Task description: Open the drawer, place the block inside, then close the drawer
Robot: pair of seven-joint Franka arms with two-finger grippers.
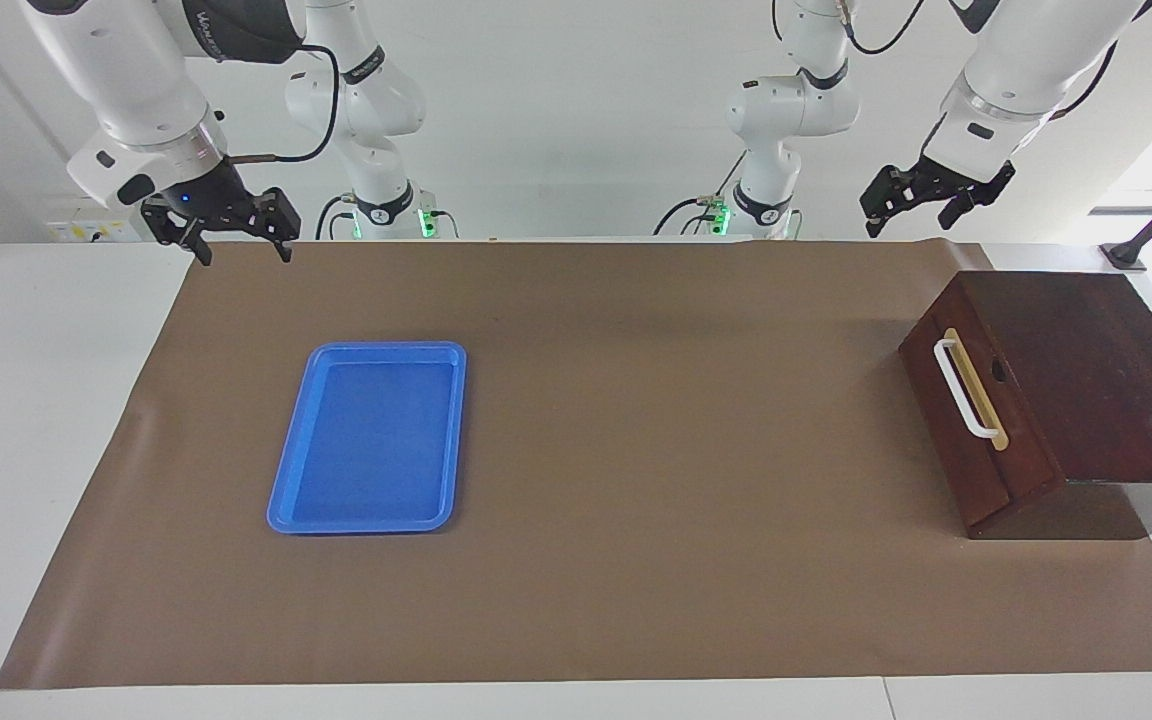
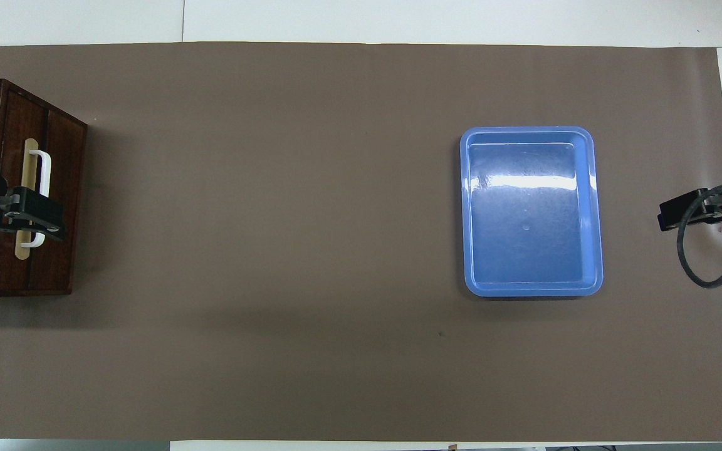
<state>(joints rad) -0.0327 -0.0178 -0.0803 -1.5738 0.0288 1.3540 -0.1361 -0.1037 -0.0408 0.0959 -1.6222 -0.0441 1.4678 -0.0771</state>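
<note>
The drawer (image 1: 976, 405) sits shut at three o'clock on the mat (image 1: 636, 450). The left gripper (image 1: 921, 205) hangs above it, the right gripper (image 1: 233, 235) at ten o'clock above the mat's edge, both wide open and empty.

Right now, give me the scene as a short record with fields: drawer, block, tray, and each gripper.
drawer: shut, at the left arm's end of the table
handle: white bar, untouched
block: not visible in either view
blue tray: empty, toward the right arm's end
left gripper: open, raised in the air near the drawer, holding nothing
right gripper: open, raised by the mat's edge, waiting
</note>
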